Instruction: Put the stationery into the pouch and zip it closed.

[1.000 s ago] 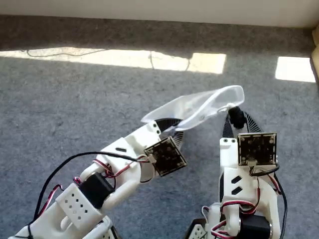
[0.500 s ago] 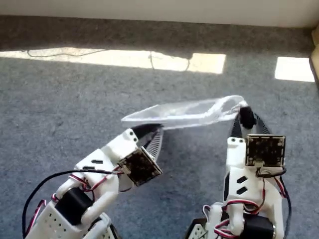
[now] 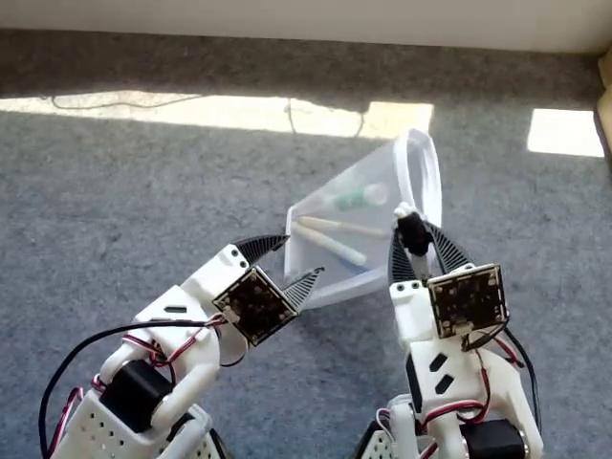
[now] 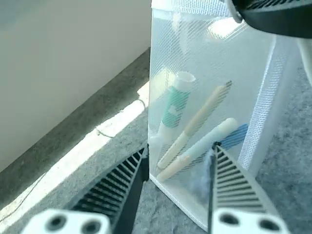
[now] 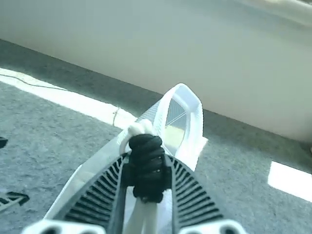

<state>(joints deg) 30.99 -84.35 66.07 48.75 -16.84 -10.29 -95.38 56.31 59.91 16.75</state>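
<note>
1. Carpet (image 3: 143, 191): one grey surface covers the whole scene.
2. Pouch (image 3: 394, 167): one clear mesh pouch at centre, just beyond both grippers, with its broad side facing up and left.
3. Left gripper (image 3: 304, 255): one, with its jaws spread wide. The pouch's near-left corner sits between them. It clamps nothing, and contact with the mesh cannot be told.
4. Right gripper (image 3: 413, 239): one, at the pouch's near-right edge, with its jaws closed tight on the pull.
5. Stationery: four pieces, all inside the pouch. They are a green-and-white tube (image 4: 173, 105), a beige pencil (image 4: 197, 124), a pale pen (image 4: 207, 144) and a blue item (image 4: 236, 136) that is partly hidden.
6. Pull (image 5: 146, 165): one black knotted cord, pinched between the right gripper's jaws.
</note>
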